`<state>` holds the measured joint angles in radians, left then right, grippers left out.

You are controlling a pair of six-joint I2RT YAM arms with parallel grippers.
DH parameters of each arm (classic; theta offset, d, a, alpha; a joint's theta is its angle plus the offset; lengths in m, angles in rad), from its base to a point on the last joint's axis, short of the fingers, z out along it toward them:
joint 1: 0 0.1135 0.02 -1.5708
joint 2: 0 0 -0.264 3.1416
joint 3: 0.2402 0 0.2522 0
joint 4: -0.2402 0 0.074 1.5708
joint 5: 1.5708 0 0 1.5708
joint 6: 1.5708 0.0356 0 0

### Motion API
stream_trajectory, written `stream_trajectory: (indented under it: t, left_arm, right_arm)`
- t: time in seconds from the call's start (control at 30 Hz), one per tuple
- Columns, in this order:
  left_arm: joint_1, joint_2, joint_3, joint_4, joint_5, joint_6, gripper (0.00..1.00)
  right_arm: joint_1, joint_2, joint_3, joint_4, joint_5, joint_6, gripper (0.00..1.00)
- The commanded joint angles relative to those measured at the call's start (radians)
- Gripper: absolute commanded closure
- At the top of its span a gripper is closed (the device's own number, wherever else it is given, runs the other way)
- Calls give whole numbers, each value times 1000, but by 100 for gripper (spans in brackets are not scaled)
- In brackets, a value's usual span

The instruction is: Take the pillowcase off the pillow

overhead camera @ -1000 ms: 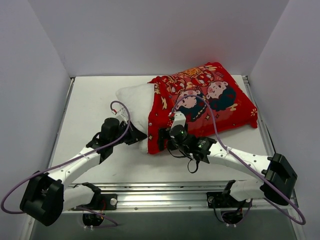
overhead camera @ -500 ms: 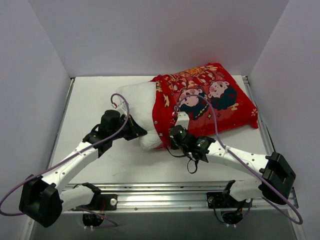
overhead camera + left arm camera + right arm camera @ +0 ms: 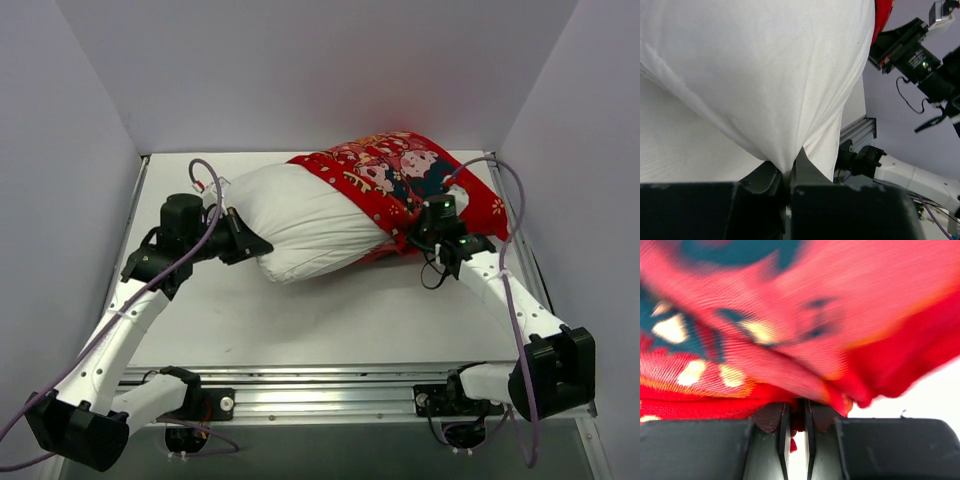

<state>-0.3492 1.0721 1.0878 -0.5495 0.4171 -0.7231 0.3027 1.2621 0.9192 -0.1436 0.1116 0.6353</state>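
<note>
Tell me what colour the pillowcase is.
The pillowcase is bright red, printed with cartoon children and gold details; the top external view shows it best.

A white surface [image 3: 300,330] fills the middle of the top view. Plain pale walls close it in: a back wall [image 3: 320,70] across the top, a left wall [image 3: 60,200], a right wall [image 3: 590,150]. A ribbed metal rail [image 3: 330,385] runs along the lower edge.

The pillow [image 3: 310,215] has its right end hidden inside the pillowcase [image 3: 400,175], whose print blurs up close.
</note>
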Motion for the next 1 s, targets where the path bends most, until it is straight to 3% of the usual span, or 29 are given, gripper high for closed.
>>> stream_trajectory:
  t: [0.0,0.1,0.17,0.3,0.47,0.5,0.57,0.6,0.63,0.67,0.77,0.87,0.97]
  left_arm:
    - [117,-141,132,-151,38,83,98]
    - [190,-198,144,-254,37,115,98]
    - [219,-234,132,-305,17,129,98]
    - [216,-284,-3,-300,83,100,98]
    - [210,-412,-215,-346,97,70,98]
    - [208,-428,-223,-374,65,82,73]
    - [200,-443,-223,-449,13,96,50]
    - [200,-448,-220,-461,-30,103,27]
    - [200,-452,-213,-472,-52,105,15]
    - [202,-451,-203,-474,-75,108,7]
    - [202,-408,-116,-477,-158,134,6]
    - [202,-327,4,-446,-190,175,6]
    - [197,-229,63,-344,-132,177,6]
  right_arm:
    - [-290,-23,-3,-96,200,12,100]
    - [-465,-49,-20,-71,93,23,100]
    - [-487,-59,-20,-64,82,12,100]
    - [-444,-86,-66,-7,-49,-6,100]
    - [-280,-168,-111,-36,-67,-29,98]
    - [-266,-217,-111,-60,-70,-34,88]
    - [-249,-268,-99,-91,-59,-51,75]
    - [-247,-314,-88,-121,-52,-55,60]
    - [-246,-334,-77,-132,-53,-59,51]
    - [-244,-349,-45,-139,-62,-66,35]
    - [-235,-377,22,-156,-101,-71,21]
    - [-205,-340,115,-134,-190,-108,16]
    - [-139,-249,191,-87,-242,-164,13]
